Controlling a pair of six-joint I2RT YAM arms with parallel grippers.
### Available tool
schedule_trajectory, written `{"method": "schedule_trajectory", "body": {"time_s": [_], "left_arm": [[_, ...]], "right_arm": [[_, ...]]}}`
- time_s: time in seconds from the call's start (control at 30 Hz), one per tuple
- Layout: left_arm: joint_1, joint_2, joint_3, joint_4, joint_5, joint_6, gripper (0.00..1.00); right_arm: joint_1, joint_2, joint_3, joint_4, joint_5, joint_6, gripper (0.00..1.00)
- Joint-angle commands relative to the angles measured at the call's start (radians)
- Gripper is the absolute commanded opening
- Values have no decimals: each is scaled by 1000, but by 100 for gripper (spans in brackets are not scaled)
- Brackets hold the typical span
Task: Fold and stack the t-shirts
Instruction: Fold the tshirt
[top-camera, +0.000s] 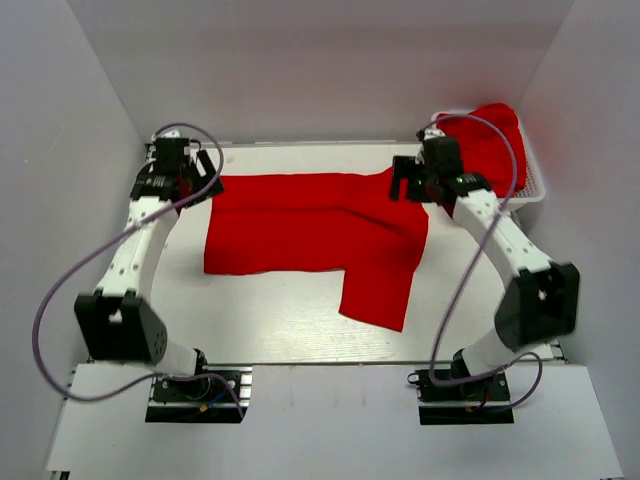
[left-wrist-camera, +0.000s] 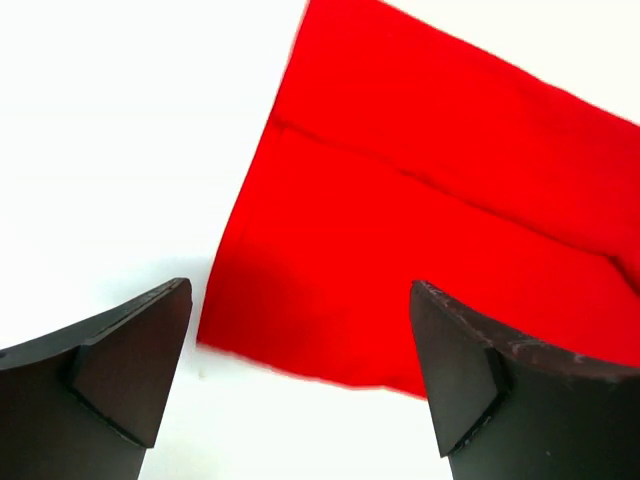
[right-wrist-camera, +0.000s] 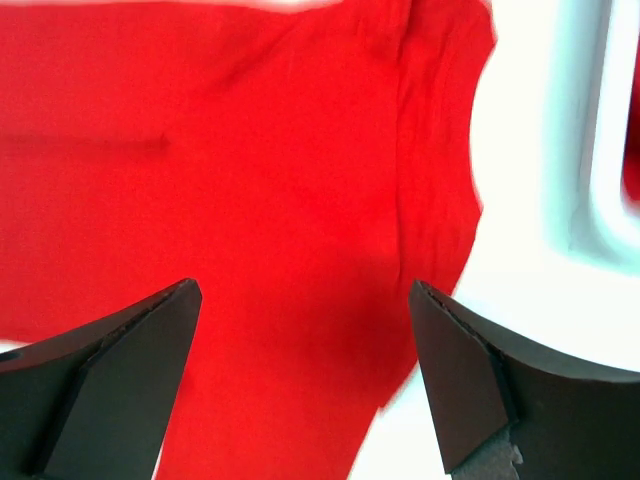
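With jaws apart, the t-shirt's (top-camera: 300, 225) far corners should be pinched evenly by the left gripper (left-wrist-camera: 300, 288) and right gripper (right-wrist-camera: 305, 285) together.

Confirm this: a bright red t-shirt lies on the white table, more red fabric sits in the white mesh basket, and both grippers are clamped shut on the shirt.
Wrong only on the grippers: the left gripper and right gripper are both open over the bright red fabric t-shirt, gripping nothing, as each wrist view shows. The rest stands.
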Motion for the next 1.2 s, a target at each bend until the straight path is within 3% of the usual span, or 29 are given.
{"method": "schedule_trajectory", "body": {"time_s": [0.0, 0.13, 0.3, 0.47, 0.93, 1.17], "left_arm": [[5, -173, -213, -77, -54, -119, 100], [5, -312, -385, -108, -95, -191, 100], [5, -370, -529, -130, -98, -245, 100], [5, -374, -635, 2, -23, -277, 100], [5, -252, -731, 223, -109, -305, 100], [14, -196, -755, 301, -127, -305, 84]], "right_arm": [[57, -146, -231, -29, 61, 27, 90], [127, -382, -439, -36, 55, 103, 90], [224, -544, -675, -14, 67, 189, 90], [325, -551, -766, -14, 103, 237, 90], [519, -544, -916, 56, 176, 323, 90], [562, -577, -930, 16, 227, 384, 90]]}}
